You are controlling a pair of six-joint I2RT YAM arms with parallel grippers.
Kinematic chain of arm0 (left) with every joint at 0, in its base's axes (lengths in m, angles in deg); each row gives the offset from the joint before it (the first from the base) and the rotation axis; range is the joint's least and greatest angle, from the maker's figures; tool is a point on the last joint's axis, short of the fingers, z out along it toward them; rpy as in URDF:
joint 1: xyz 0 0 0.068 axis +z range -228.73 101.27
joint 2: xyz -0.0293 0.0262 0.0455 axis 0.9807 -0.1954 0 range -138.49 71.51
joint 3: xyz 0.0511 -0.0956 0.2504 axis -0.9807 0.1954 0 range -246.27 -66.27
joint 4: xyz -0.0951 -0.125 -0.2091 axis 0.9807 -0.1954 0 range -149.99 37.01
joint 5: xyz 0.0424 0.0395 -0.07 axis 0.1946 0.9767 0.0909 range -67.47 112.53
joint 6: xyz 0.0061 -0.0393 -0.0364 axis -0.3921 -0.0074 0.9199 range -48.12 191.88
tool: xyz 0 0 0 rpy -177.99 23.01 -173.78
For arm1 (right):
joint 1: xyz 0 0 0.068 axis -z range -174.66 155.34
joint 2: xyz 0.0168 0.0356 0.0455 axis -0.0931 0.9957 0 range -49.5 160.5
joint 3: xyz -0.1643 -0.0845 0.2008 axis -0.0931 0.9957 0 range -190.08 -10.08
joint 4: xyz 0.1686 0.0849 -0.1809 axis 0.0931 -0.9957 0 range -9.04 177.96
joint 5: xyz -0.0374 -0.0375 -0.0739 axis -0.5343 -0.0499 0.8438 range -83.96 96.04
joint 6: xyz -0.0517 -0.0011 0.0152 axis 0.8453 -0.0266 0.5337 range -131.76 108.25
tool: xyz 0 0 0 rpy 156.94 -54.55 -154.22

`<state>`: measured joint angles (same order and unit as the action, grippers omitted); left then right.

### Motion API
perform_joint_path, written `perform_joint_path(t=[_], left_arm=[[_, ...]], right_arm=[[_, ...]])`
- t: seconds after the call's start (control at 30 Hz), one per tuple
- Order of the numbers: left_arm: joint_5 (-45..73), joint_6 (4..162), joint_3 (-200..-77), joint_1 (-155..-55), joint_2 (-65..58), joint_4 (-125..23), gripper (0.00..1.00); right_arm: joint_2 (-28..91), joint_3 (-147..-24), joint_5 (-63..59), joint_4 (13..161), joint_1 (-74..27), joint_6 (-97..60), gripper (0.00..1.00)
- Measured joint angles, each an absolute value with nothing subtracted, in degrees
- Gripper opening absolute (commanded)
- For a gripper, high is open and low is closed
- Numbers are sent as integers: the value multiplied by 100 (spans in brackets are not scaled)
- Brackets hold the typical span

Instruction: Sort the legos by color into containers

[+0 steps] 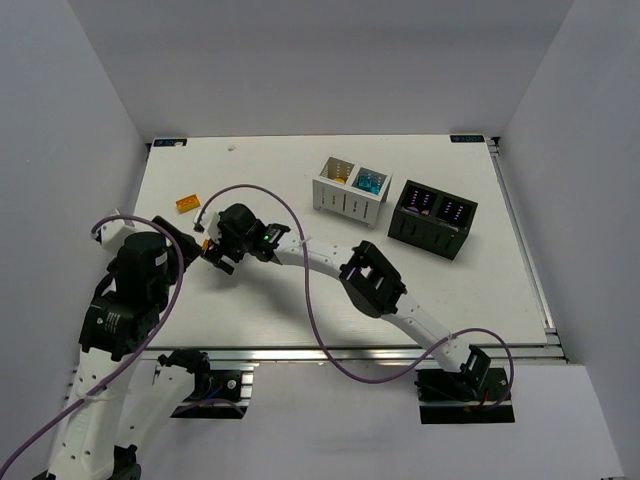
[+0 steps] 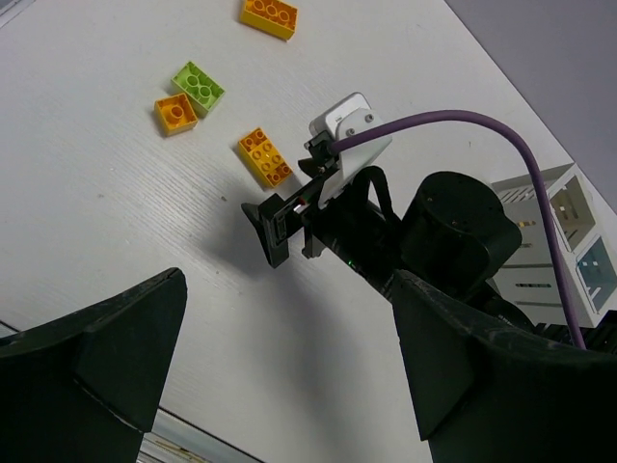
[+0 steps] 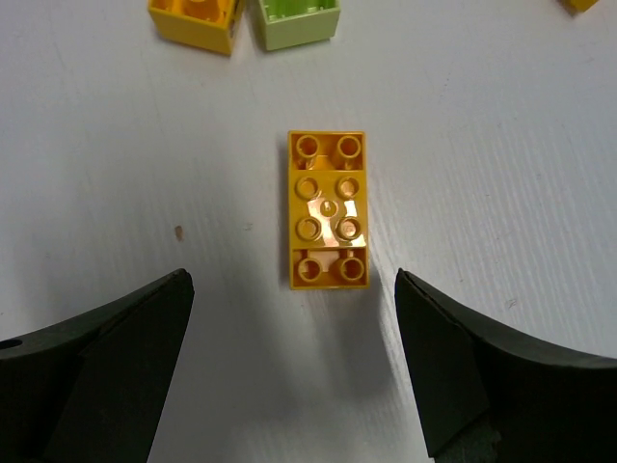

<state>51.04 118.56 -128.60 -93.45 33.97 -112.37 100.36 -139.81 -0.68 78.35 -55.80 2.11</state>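
Orange brick (image 3: 328, 210) sat centred just ahead of wide-open jaws on the right arm (image 1: 372, 285), long axis pointing away, so they'd squeeze its width.

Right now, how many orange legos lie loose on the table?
3. One long brick lies below the open right gripper; a small square brick sits beside the lime brick beyond; a second long brick lies farther out. The arms may hide others.

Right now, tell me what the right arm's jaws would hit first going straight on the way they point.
The orange brick lying flat on the table, centred between the open jaws. Nothing shows in the way; how far off is unclear.
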Motion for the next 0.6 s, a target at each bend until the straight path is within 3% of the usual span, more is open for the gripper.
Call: perform_joint_path(t=[0.23, 0.53, 0.6], left_arm=[[5102, 11958, -12860, -9345, 3456, -11364, 96], [5106, 12079, -12910, -9345, 3456, -11567, 96], [5108, 12100, -12958, -9345, 3456, -11597, 96]], right_arm=[[10324, -14252, 30, 8126, -5541, 67, 84], [10486, -14351, -44, 8224, -5508, -272, 68], [10486, -14351, -71, 8216, -5508, -326, 61]])
